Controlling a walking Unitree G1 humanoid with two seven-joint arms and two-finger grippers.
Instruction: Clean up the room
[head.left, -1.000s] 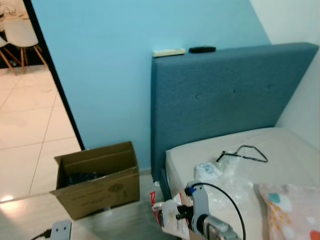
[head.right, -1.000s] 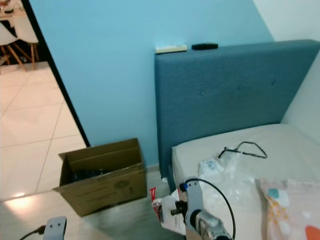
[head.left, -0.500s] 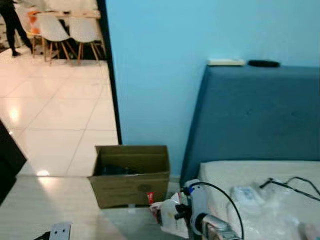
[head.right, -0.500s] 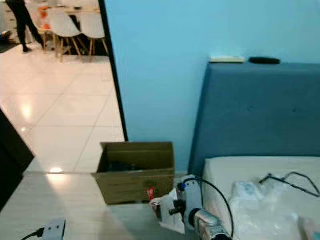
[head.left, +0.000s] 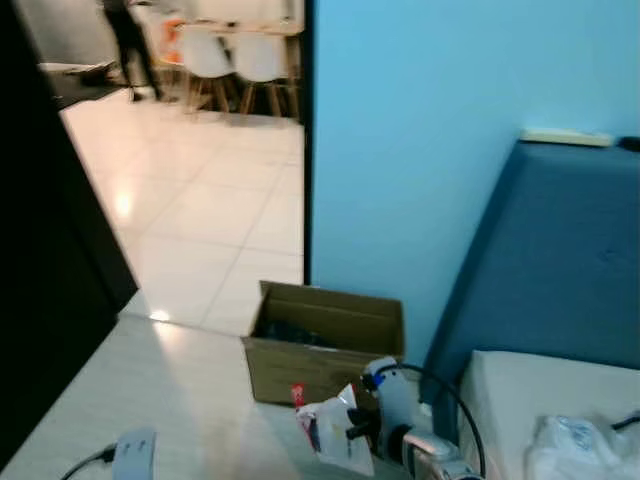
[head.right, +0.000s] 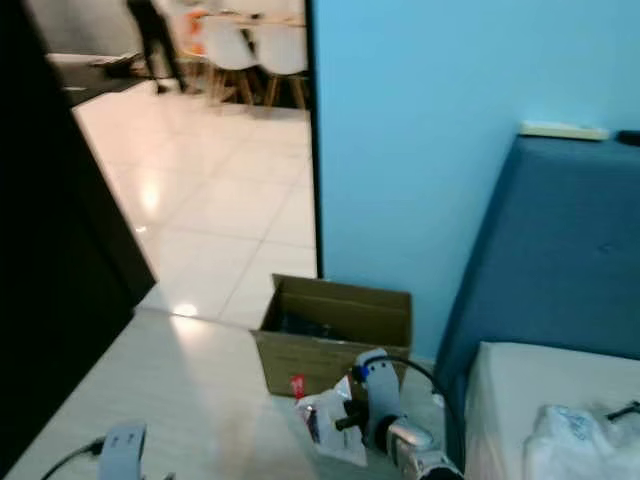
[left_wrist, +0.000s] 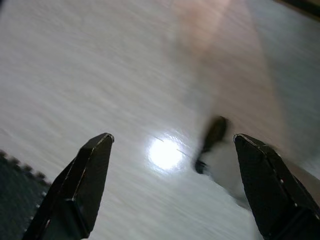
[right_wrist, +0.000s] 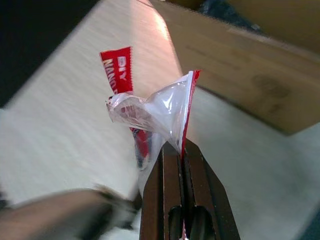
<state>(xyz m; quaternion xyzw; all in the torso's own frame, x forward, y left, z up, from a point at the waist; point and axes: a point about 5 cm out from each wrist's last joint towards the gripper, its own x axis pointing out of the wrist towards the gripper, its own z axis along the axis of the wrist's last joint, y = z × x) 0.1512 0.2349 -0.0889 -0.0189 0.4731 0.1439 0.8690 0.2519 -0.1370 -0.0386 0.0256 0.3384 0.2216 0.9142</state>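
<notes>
Fingers of the right pincer (right_wrist: 180, 165) are pressed flat together on the lower edge of a crumpled plastic bag (right_wrist: 152, 112), clear with red print, which sticks up from the grip above pale wood-look floor (head.left: 190, 400). In the head views that bag (head.left: 330, 430) sits at the lower centre of the frame, just in front of the silver right arm with its looping black cable, and just below a brown cardboard box (head.left: 325, 340). The box stands open on the floor against the blue wall (head.left: 420, 150), something dark lying inside it. To the right of the box rises a blue upholstered headboard (head.left: 560, 250), with a flat pale object (head.left: 565, 137) resting on its top edge; below it, at the lower right of the frame, is the corner of a mattress (head.left: 530, 390) carrying more clear plastic wrapping (head.left: 575, 445). The left pincer (left_wrist: 170, 185) hangs wide open and holds nothing, its two black fingers far apart over blurred floor with a bright glare spot and a small dark smear I cannot identify. At the upper left of the head views a doorway gives onto glossy tiled floor (head.left: 200, 200) with white chairs (head.left: 235, 65) and a person's legs (head.left: 125, 40) beyond. A dark panel (head.left: 45, 250) covers the left edge.
</notes>
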